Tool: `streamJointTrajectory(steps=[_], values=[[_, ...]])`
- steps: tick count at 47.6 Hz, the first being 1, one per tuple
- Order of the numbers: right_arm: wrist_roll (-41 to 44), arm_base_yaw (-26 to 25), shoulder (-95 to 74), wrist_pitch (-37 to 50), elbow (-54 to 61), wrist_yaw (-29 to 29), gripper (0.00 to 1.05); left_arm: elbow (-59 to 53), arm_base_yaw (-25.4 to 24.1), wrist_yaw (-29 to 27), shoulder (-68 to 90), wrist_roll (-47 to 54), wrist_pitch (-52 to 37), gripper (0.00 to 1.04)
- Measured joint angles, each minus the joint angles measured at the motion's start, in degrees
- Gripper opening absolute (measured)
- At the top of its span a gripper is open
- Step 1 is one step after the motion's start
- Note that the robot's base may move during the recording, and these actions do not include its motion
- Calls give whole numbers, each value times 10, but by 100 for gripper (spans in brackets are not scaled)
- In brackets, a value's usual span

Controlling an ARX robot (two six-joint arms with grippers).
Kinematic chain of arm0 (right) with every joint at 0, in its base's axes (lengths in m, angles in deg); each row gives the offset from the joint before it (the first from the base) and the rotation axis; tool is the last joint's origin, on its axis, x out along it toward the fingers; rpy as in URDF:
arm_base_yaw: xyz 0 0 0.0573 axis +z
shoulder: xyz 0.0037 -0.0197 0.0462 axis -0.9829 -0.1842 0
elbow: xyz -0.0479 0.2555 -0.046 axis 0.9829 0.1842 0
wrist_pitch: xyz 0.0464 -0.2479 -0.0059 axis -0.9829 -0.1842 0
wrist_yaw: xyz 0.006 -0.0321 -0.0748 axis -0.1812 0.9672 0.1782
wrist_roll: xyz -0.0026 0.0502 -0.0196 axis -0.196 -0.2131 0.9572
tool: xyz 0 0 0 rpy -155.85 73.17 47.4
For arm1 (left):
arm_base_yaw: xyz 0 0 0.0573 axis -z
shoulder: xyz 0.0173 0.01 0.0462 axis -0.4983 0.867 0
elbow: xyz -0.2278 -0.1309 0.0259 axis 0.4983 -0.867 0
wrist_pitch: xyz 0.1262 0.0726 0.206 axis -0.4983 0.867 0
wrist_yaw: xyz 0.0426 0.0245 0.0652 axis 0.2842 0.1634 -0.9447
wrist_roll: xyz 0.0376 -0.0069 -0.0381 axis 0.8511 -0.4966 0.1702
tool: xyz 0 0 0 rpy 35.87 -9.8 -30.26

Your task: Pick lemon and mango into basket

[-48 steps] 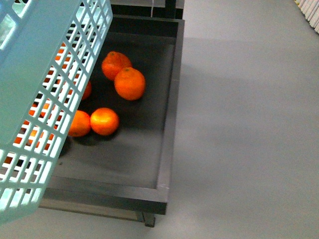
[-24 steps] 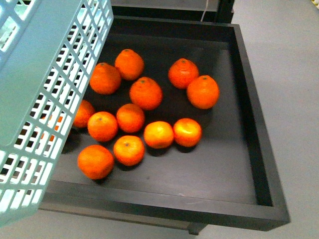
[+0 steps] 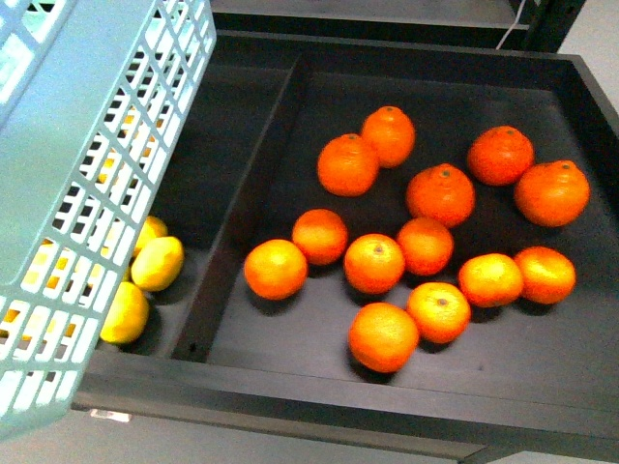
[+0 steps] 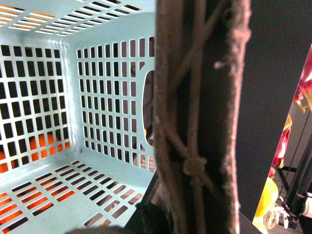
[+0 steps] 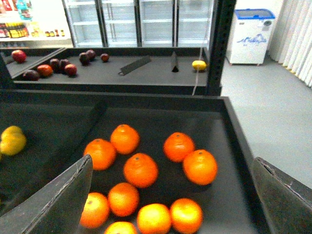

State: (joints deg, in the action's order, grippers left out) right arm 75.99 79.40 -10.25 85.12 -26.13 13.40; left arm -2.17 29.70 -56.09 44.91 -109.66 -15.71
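Left of the divider (image 3: 242, 203), by the raised basket (image 3: 87, 126), the lemons lie well left of the right gripper (image 5: 171, 161), jaws spread wide over oranges (image 3: 375, 263); left jaws hidden behind the handle (image 4: 195, 122), cannot tell.

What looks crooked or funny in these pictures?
The teal basket hangs tilted, not flat, in front of the lemons, so some of them show only through its grid wall. The oranges lie loose in their own compartment. Nothing looks spilled or damaged.

Basket (image 3: 87, 145) partly hides lemons (image 3: 158, 263); 13 oranges (image 3: 374, 263) fill tray's (image 3: 290, 391) right compartment.
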Motion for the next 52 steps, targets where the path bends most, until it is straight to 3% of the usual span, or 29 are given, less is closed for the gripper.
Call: streamJointTrajectory(steps=[52], values=[[0, 0, 0, 0, 0, 0, 96, 0, 0, -1, 0, 0, 0, 5]])
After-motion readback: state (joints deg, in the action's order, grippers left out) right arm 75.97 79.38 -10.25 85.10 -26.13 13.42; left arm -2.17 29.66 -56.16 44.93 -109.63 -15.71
